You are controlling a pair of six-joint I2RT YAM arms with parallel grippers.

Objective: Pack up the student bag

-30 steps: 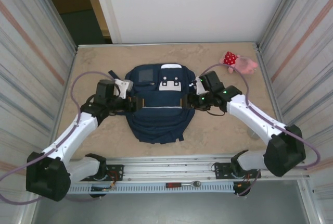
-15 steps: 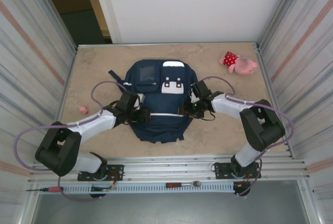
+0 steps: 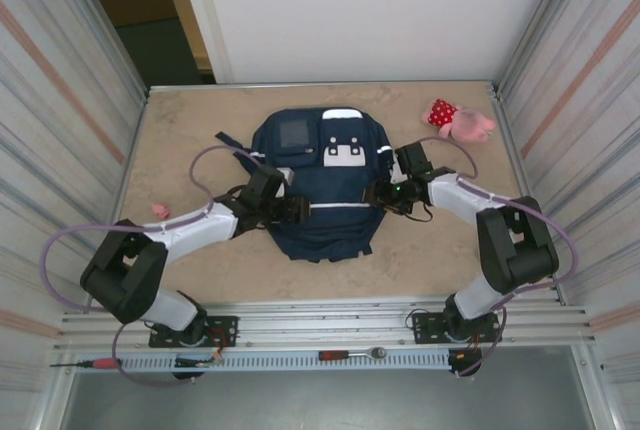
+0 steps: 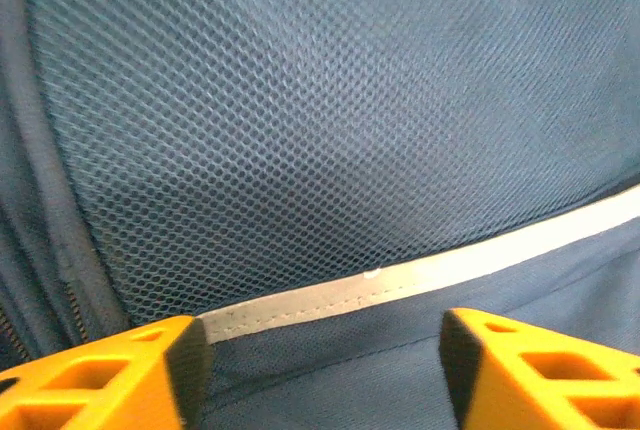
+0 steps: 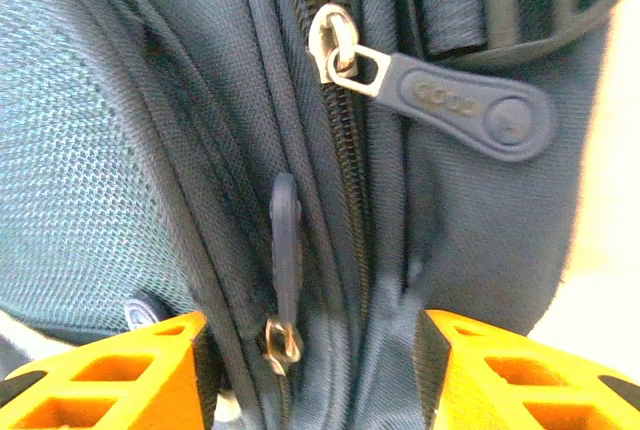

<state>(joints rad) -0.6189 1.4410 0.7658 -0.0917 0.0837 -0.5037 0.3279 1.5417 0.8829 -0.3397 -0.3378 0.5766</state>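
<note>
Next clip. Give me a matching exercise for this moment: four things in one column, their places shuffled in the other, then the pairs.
Things:
1. student bag
2. plush toy
3. small pink object
4. zipper pull

Places:
A. far right corner of the table
B. left part of the table
C. middle of the table
D. attached to a zipper slider on the bag

Pairs: 1-C, 2-A, 3-B, 4-D
</note>
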